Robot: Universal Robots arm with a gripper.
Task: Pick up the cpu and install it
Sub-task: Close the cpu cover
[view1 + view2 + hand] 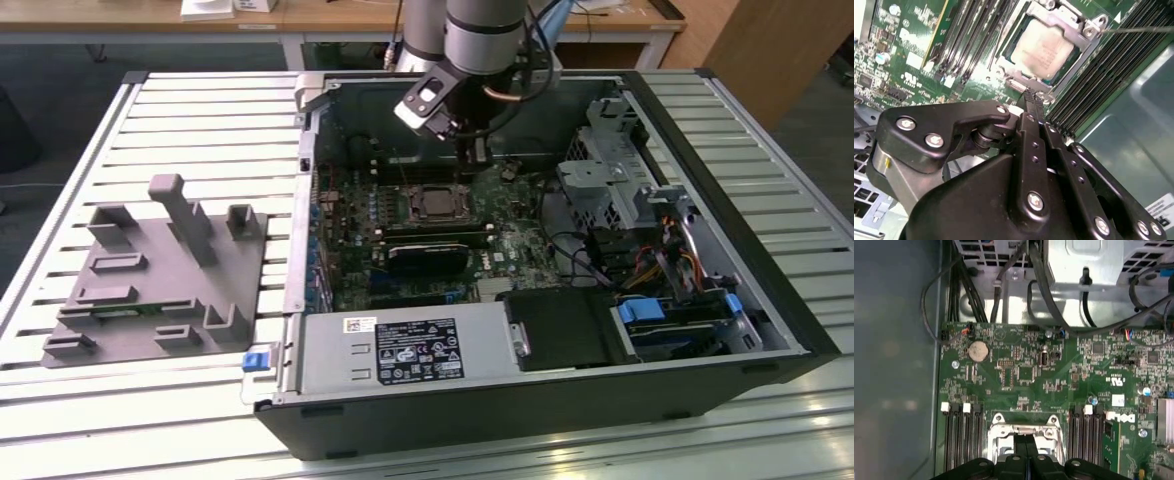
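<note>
Slatted metal table (200,120) is holding an open PC case (400,415) lying on its side, with a grey tray (174,285) sitting off to the exterior view's left. Inside, the cpu (437,203) is sitting in its socket on the motherboard (534,250), silver top facing up, and in the second wrist view the metal frame (1085,44) is lying around it. Gripper (1034,97) is hanging right at the socket's edge with its fingers pinched together and nothing between them, tips just beside the frame, though I can't tell if they're actually touching it.
</note>
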